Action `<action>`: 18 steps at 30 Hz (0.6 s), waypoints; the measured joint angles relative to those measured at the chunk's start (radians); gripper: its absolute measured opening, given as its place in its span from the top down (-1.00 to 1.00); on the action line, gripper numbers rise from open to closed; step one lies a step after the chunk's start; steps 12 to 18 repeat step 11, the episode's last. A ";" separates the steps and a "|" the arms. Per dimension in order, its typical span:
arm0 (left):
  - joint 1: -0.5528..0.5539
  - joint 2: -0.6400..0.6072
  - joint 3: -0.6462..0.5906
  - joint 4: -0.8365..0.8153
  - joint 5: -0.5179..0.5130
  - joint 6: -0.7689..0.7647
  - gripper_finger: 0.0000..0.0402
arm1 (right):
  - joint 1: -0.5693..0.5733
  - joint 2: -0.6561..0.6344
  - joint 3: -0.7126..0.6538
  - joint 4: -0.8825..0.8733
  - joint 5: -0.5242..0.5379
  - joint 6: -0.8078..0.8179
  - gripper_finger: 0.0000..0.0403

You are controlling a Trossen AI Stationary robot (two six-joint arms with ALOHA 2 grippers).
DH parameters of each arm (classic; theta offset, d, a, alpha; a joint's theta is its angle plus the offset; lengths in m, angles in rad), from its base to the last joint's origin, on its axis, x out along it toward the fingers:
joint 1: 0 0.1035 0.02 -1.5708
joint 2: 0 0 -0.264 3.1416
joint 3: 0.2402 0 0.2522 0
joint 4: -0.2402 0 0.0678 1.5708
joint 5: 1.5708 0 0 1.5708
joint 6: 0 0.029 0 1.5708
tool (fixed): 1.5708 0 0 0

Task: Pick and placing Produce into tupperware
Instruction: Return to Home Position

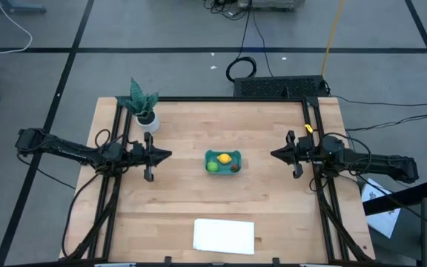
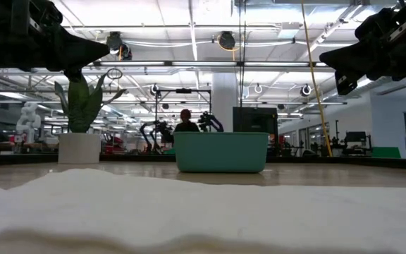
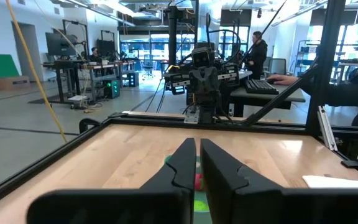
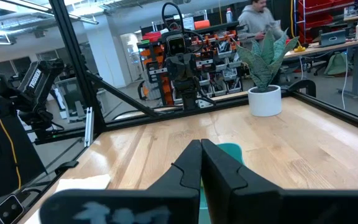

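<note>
in the teal tupperware tub (image 1: 223, 153), mid-counter (image 1: 184, 200): a yellow lemon (image 1: 224, 158), a lime-green piece (image 1: 212, 167), a small red piece (image 1: 234, 167). left of the tub, well apart, raised: left end effector (image 1: 168, 155), closed, empty. right of the tub, likewise: right end effector (image 1: 273, 154), closed on nothing.

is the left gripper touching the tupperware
Apart. The high view shows a plain stretch of bare table between the left gripper and the tupperware.
</note>
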 joint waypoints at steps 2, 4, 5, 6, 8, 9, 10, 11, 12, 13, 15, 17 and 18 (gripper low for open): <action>0.000 0.000 0.000 0.000 0.000 0.000 0.89 | 0.000 0.000 0.000 0.000 0.000 0.000 1.00; 0.000 0.000 0.000 0.000 0.000 0.000 0.92 | 0.000 0.000 0.000 0.000 0.000 0.000 1.00; 0.000 0.000 0.000 0.000 0.000 0.000 0.93 | 0.000 0.000 0.000 0.000 0.000 0.000 1.00; 0.000 0.000 0.000 0.000 0.000 0.000 0.95 | 0.000 0.000 0.000 0.000 0.000 0.000 1.00; 0.000 0.000 0.000 0.000 0.000 0.000 0.98 | 0.000 0.000 0.000 0.000 0.000 0.000 1.00; 0.000 0.000 0.000 0.000 0.000 0.000 0.99 | 0.000 0.000 0.000 0.000 0.000 0.000 1.00; 0.000 0.000 0.000 0.000 0.000 0.000 0.99 | 0.000 0.000 0.000 0.000 0.000 0.000 1.00; 0.000 0.000 0.000 0.000 0.000 0.000 0.99 | 0.000 0.000 0.000 0.000 0.000 0.000 1.00; 0.000 0.000 0.000 0.000 0.000 0.000 0.99 | 0.000 0.000 0.000 0.000 0.000 0.000 1.00; 0.000 0.000 0.000 0.000 0.000 0.000 0.99 | 0.000 0.000 0.000 0.000 0.000 0.000 1.00; 0.000 0.000 0.000 0.000 0.000 0.000 0.99 | 0.000 0.000 0.000 0.000 0.000 0.000 1.00; 0.000 0.000 0.000 0.000 0.000 0.000 0.99 | 0.000 0.000 0.000 0.000 0.000 0.000 1.00; 0.000 0.000 0.000 0.000 0.000 0.000 0.99 | 0.000 0.000 0.000 0.000 0.000 0.000 1.00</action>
